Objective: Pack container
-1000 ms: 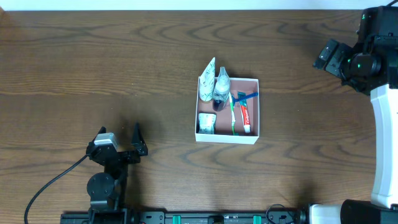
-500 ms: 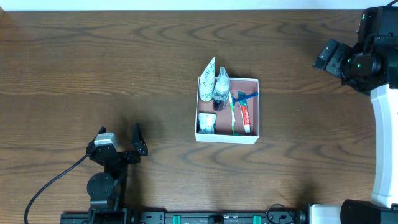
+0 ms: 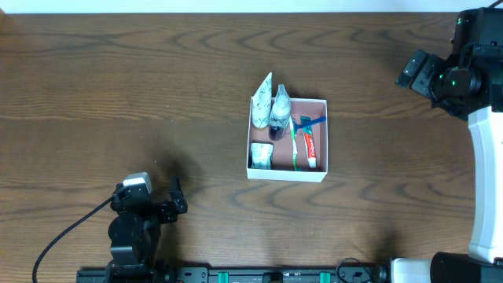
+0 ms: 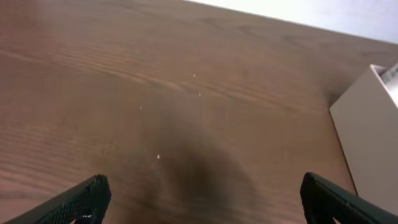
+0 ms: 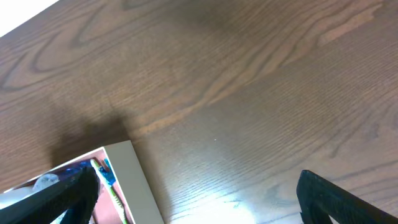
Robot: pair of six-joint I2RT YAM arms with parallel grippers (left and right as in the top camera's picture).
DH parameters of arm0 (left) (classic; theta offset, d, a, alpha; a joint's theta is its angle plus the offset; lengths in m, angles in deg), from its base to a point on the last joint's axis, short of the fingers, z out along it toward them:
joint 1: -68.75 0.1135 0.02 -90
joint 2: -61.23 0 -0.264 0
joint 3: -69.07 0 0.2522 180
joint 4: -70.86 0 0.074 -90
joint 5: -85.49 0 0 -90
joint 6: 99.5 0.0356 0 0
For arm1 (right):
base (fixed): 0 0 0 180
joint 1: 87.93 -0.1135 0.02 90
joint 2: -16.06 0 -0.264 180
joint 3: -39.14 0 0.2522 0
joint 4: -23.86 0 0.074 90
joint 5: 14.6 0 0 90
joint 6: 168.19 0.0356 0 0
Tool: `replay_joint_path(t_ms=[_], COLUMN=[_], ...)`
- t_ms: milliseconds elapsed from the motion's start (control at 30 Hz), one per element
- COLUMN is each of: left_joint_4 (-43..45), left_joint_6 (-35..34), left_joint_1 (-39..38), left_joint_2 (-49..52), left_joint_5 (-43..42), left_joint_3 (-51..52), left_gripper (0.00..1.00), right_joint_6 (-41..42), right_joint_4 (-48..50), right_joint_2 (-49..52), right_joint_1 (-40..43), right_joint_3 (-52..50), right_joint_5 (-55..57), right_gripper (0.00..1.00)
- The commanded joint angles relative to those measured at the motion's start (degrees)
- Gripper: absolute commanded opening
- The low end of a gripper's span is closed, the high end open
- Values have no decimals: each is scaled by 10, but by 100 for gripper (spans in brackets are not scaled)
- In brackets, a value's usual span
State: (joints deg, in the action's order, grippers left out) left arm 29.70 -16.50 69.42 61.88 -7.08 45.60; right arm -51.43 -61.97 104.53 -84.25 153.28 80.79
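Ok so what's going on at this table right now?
Nothing is being handled. The container sits mid-way across the table, holding toothpaste, a toothbrush, a small bottle and a white packet, among other things. The left gripper is open and empty near the front left; the right gripper is open and empty at the far right. Both are clear of the container. Packing looks about done.

Wooden table [image 3: 118, 94], white container [image 3: 286, 174] at centre, toothpaste [image 3: 311, 149], toothbrush [image 3: 295, 153], bottle [image 3: 279, 112] inside
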Motion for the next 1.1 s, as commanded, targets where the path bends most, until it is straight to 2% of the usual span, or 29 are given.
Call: replay_joint_path(t_ms=[0, 333, 1067], left_joint_4=[-9, -12, -11], left_joint_6=[10, 10, 24], left_joint_1=[3, 3, 3], left_joint_2=[1, 0, -2], left_joint_5=[6, 6, 16], left_joint_3=[-13, 19, 18], left_gripper=[98, 98, 98], right_joint_6=[6, 6, 6], right_joint_4=[0, 0, 0], right_joint_2=[0, 0, 0], right_joint_1=[0, 0, 0], right_joint_3=[3, 3, 3], right_joint_5=[4, 4, 4], right_gripper=[99, 99, 99])
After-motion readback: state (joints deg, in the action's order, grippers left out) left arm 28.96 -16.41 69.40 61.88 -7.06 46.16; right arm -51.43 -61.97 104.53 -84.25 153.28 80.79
